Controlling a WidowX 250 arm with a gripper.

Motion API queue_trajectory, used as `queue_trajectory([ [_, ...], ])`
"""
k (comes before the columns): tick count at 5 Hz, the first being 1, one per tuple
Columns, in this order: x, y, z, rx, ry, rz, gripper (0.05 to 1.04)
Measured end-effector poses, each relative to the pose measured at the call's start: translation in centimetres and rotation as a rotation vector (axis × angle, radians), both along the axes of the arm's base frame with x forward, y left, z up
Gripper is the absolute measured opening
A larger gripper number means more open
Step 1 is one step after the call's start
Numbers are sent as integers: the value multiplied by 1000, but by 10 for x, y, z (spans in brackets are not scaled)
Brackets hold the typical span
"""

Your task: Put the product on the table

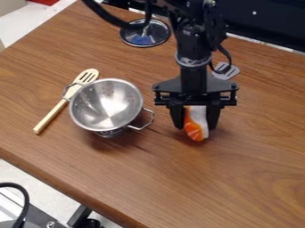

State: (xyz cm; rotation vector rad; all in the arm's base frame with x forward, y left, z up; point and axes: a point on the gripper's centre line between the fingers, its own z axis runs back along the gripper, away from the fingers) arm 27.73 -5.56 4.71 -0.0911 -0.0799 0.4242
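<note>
A metal colander (109, 103) stands upright, one loop handle lying across a pale slotted spoon (59, 106) — the spoon slants just beside the bowl. A round, metal-rimmed lid (146, 36) lies farther back — well apart from a grey slotted spatula (226, 71).

From above, the camera looks down at a slant toward the arm (193, 49), near enough that the table (238, 178) overruns its view.
</note>
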Motion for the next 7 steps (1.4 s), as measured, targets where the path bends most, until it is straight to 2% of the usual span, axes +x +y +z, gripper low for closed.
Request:
queue_trajectory([
  [1,-1,0,-1,2,7,13,952],
  [2,-3,2,0,-9,28,23,1000],
  [3,-5,5,0,-31,44,51,1000],
  [5,0,12,26,-24,-7,143,1000],
  [6,3,13,51,-19,-11,204,1000],
  [7,9,14,63,-23,-17,260,1000],
])
